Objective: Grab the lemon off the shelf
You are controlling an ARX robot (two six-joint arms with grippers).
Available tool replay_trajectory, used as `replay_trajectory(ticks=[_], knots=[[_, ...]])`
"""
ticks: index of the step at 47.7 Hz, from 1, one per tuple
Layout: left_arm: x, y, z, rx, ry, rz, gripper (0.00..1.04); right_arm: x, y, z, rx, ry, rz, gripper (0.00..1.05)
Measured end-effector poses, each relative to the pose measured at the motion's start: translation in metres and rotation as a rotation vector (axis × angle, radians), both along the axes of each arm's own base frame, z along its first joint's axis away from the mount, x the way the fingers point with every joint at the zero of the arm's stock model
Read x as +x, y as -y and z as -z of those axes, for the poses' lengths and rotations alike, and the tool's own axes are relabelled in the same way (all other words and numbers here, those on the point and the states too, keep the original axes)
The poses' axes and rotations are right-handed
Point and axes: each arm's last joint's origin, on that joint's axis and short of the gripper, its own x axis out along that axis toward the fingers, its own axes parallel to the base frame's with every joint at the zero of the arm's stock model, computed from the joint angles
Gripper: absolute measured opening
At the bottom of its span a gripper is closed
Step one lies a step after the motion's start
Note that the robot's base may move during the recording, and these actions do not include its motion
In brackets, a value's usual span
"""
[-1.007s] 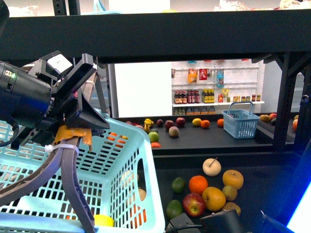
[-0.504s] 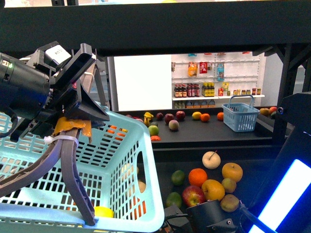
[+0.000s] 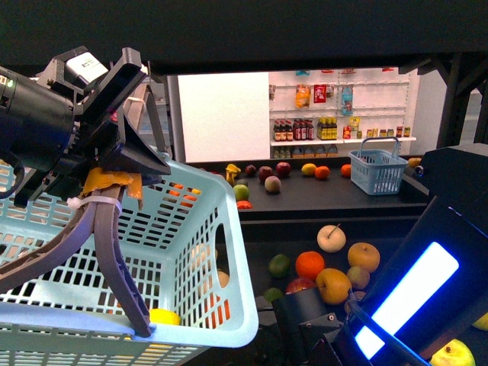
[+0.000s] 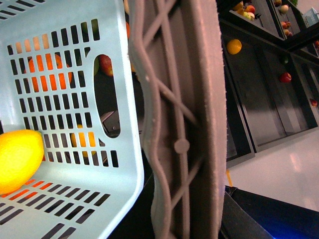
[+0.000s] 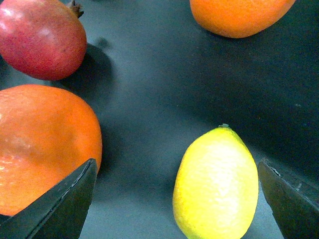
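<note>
A shop interior: white wall shelves [image 3: 339,114] of bottles at the back, and in front of them the black tray decks of the shelf [image 3: 343,229], strewn with loose fruit.

The right end effector [image 5: 175,174] hangs low over a deck with its jaws spread wide and nothing in them. Its two black fingers [image 5: 62,206] stand on either side of the lemon [image 5: 217,184]. The lemon lies on its side on the matte black deck, close against one finger and well clear of the other; whether it touches the near finger cannot be told. A large orange [image 5: 45,144] sits by the other finger, with a dark red fruit [image 5: 42,37] beyond it and a second orange fruit [image 5: 239,15] farther off. In the front view the right arm, with a lit blue strip, reaches down at the lower right, and a yellow apple shows at the bottom corner beneath it.

The left end effector [image 3: 114,191] is clamped on the grey handle [image 4: 184,124] of a pale blue basket [image 3: 191,252], which fills the lower left of the front view. A yellow fruit [image 4: 17,159] lies inside the basket. A small blue basket [image 3: 377,174] stands on the far deck.
</note>
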Motion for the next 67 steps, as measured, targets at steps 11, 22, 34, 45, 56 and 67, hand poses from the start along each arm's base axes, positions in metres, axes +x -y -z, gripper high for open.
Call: replay_trajectory(ticks=[11, 22, 34, 45, 56, 67], knots=[[0.0, 0.0, 0.0, 0.0, 0.0, 0.0, 0.13, 0.011, 0.013, 0.002, 0.027, -0.014, 0.053, 0.97], [0.0, 0.0, 0.0, 0.0, 0.0, 0.0, 0.13, 0.012, 0.016, 0.005, 0.037, -0.037, 0.062, 0.97], [0.0, 0.0, 0.0, 0.0, 0.0, 0.0, 0.13, 0.013, 0.015, 0.013, 0.031, -0.061, 0.062, 0.97], [0.0, 0.0, 0.0, 0.0, 0.0, 0.0, 0.13, 0.016, 0.019, 0.021, 0.023, -0.083, 0.071, 0.97], [0.0, 0.0, 0.0, 0.0, 0.0, 0.0, 0.13, 0.02, 0.023, 0.023, 0.022, -0.087, 0.081, 0.97], [0.0, 0.0, 0.0, 0.0, 0.0, 0.0, 0.13, 0.024, 0.022, 0.03, 0.017, -0.109, 0.078, 0.97]])
